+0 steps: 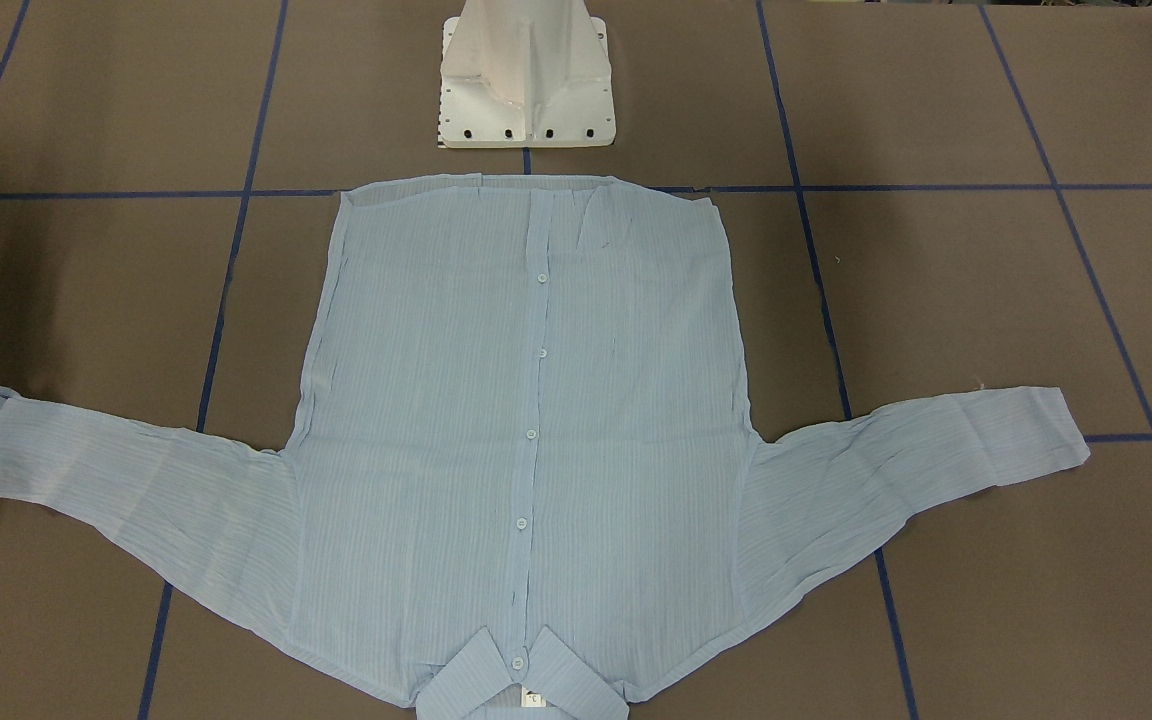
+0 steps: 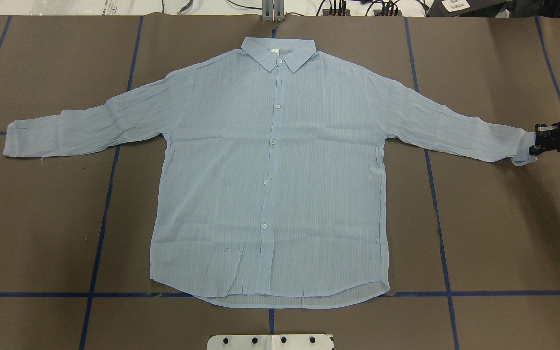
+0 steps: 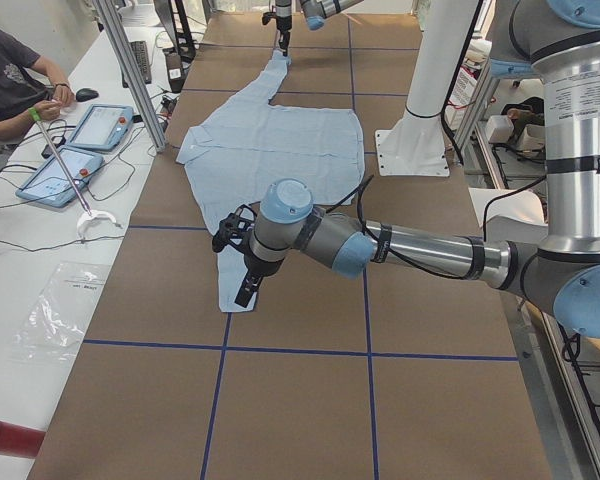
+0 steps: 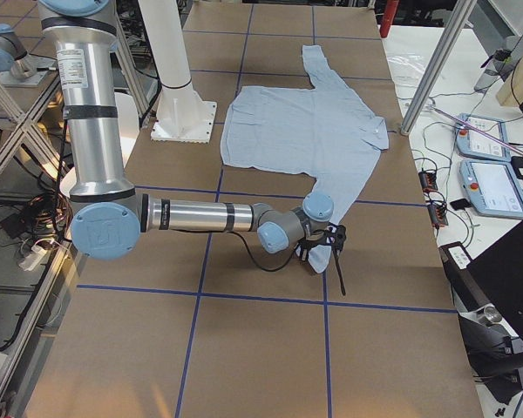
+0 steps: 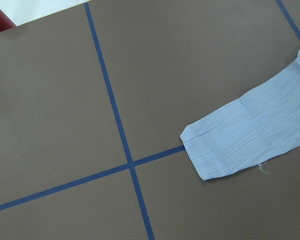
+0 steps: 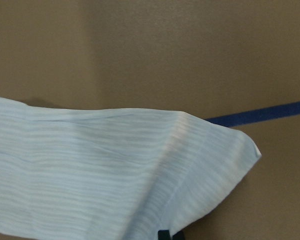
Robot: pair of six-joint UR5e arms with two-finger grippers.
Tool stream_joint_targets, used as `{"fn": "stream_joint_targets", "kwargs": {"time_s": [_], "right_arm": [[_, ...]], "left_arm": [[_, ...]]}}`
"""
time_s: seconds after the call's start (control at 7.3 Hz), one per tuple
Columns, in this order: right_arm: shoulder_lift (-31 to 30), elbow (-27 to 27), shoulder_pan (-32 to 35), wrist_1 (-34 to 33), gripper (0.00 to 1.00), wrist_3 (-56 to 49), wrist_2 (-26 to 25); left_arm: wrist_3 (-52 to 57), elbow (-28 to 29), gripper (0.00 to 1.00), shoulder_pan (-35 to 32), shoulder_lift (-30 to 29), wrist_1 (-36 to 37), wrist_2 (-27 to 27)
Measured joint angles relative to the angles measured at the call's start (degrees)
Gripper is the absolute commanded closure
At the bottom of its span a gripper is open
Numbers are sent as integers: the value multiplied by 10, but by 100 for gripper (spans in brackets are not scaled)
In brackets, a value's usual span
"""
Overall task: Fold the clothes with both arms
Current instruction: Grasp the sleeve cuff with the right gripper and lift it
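1. The light blue striped shirt (image 2: 270,170) is laid out flat, buttoned and front up, in the middle of the brown table (image 2: 503,233). The collar (image 2: 279,51) is pointed away from the robot, and the hem is set just in front of the white pedestal base (image 1: 526,90).
2. Both sleeves are stretched out sideways and angled a bit back toward the robot.
3. The right gripper (image 2: 534,145) is found at the very end of the sleeve on the robot's right. The right cuff (image 6: 210,160) looks to be pinched between closed fingers and is held slightly off the table, with a shadow seen under it in the right wrist view.
4. The left gripper (image 3: 244,290) is only caught by the left side camera, pointed down by the end of the other sleeve. Honestly, open or closed can't be told from there.
5. The left cuff (image 5: 215,150) is seen lying flat on the table in the left wrist view, just beside a crossing of the blue tape lines (image 5: 110,110).
6. A person (image 3: 10,80) is seated at the white bench beside the table, with a long thin tool held in 1 hand.
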Motion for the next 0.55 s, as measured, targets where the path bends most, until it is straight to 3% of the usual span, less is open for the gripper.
{"fn": "stream_joint_targets", "kwargs": {"time_s": [0.27, 0.55], "right_arm": [[14, 35, 0, -4, 100, 8, 0], [75, 46, -13, -31, 100, 49, 1]], "left_arm": [[0, -2, 0, 0, 0, -1, 0], [1, -3, 0, 0, 0, -1, -1]]}}
